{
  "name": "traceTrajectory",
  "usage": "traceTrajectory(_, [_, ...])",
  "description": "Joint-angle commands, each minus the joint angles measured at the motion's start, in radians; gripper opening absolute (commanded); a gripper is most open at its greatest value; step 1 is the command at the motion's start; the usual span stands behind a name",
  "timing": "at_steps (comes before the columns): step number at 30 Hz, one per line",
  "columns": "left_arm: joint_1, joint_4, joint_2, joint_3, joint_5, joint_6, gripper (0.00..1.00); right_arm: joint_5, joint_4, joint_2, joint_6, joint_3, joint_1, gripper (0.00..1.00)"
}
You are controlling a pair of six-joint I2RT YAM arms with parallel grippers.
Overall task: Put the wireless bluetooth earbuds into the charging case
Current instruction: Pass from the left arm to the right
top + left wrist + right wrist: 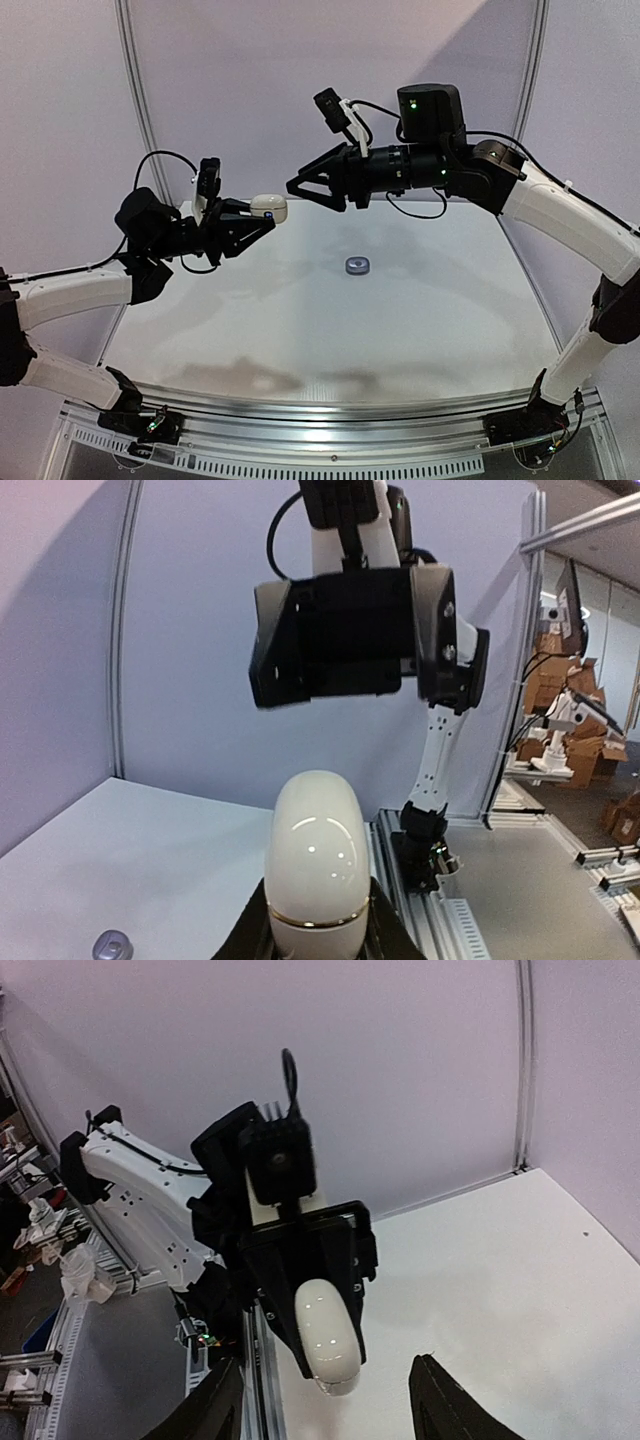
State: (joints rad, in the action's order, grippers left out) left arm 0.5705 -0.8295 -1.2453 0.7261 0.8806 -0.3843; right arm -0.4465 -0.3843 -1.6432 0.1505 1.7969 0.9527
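Over a white bench (300, 340), two white-and-black robot arms reach toward each other in mid-air. The left claw (255, 218) is clamped on a glossy white, pebble-shaped charging case (268, 207) with a thin gold seam, its lid shut, held well above the bench. The right claw (297, 190) faces it, jaws parted and empty, near the case but apart. A small grey-purple rounded piece (357, 265), too small to identify, lies mid-bench.
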Motion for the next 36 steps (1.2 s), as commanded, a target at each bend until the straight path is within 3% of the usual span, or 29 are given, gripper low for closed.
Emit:
traceTrajectory(1, [-0.009,-0.149,-0.038,0.043,0.055,-0.28,0.0,-0.161,0.064,-0.003,0.037,-0.028,0.004,0.55])
traceTrajectory(10, [0.002,-0.169,-0.046,0.072,0.076,-0.274,0.0,-0.181,0.099,-0.052,0.093,-0.007,0.004,0.55])
traceTrajectory(16, [0.002,-0.167,-0.046,0.078,0.073,-0.264,0.0,-0.176,0.054,-0.109,0.091,0.058,0.004,0.5])
traceTrajectory(23, [0.0,-0.176,-0.044,0.073,0.063,-0.257,0.0,-0.232,0.062,-0.128,0.115,0.072,0.004,0.23])
traceTrajectory(28, [0.0,-0.184,-0.045,0.076,0.065,-0.252,0.0,-0.253,0.078,-0.141,0.135,0.071,0.006,0.1])
traceTrajectory(32, [0.0,-0.182,-0.045,0.074,0.065,-0.252,0.0,-0.26,0.083,-0.147,0.141,0.076,0.007,0.0])
traceTrajectory(35, [0.0,-0.169,-0.042,0.072,0.062,-0.246,0.0,-0.256,0.078,-0.145,0.141,0.076,0.007,0.0])
traceTrajectory(36, [0.0,-0.159,-0.039,0.071,0.056,-0.238,0.06,-0.251,0.074,-0.143,0.14,0.075,0.007,0.0])
